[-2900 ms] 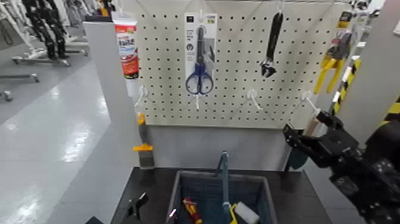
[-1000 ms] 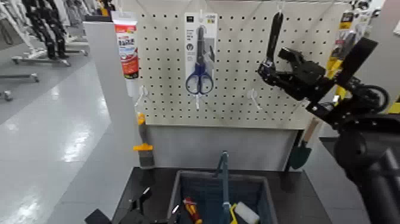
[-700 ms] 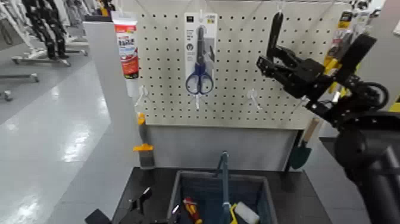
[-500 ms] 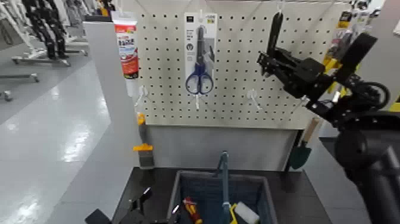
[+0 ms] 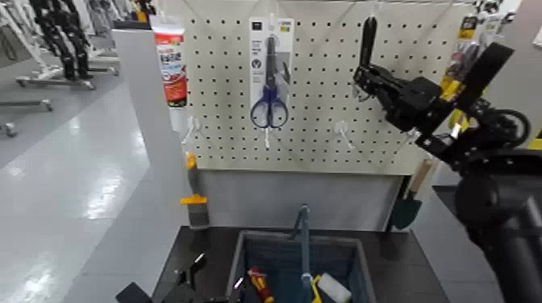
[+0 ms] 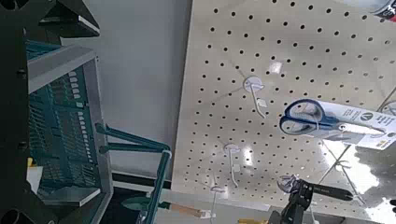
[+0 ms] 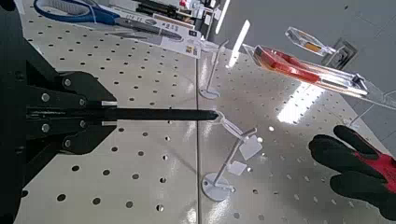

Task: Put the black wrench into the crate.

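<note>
Early stage: wrench being gripped on the pegboard, nothing moved toward the crate yet.

Left tool [image 5: 187,274] is idling low at the bench edge, fingers spread wide. The crate [image 5: 238,266] is sitting on the bench below, holding other items but no wrench. Blue-handled scissors [image 5: 268,85] are hanging untouched. The black wrench [image 5: 367,40] is hanging on its pegboard hook; the right tool [image 5: 364,80] is closing around its lower end, handle running between the fingers in the right wrist view. Unhooking, carrying down and releasing are all remaining.
</note>
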{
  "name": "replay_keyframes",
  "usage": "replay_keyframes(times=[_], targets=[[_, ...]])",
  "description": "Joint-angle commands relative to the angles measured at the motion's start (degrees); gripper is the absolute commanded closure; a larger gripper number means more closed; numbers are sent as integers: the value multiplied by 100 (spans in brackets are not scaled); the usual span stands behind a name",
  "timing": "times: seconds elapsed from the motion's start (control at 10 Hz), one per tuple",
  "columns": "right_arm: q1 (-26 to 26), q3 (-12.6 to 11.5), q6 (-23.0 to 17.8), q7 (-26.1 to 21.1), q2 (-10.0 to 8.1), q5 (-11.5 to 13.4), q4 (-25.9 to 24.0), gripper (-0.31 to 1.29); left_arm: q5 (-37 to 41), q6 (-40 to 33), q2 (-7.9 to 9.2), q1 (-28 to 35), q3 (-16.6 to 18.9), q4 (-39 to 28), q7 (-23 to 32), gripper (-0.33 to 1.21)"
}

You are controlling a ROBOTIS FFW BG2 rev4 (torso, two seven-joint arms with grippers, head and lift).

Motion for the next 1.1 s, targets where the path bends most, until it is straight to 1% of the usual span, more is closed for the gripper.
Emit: replay_keyframes(times=[0.1,0.2,0.4,0.8,0.9,1.1], targets=[[-4,-23,-9,-9,-9,0,-9,111,0,-1,-6,-4,0,0,-1,11],[-4,-32,-17,-9,-9,9,-53,111,0,-1,-6,-4,-8,0,-1,11],[22,-85,-26,-26,-18,27,-352,111,0,-1,-6,5,-8,0,-1,11],[224,-190,88,-184,-44,158,-1459,111,0,17,-6,5,-8,0,-1,11],[312,-182,123,-211,-35,158,-1626,111,0,17,-14,5,-8,0,-1,11],[637,-146,255,-334,53,132,-1942,111,-9,43,-14,5,-17,0,-1,11]])
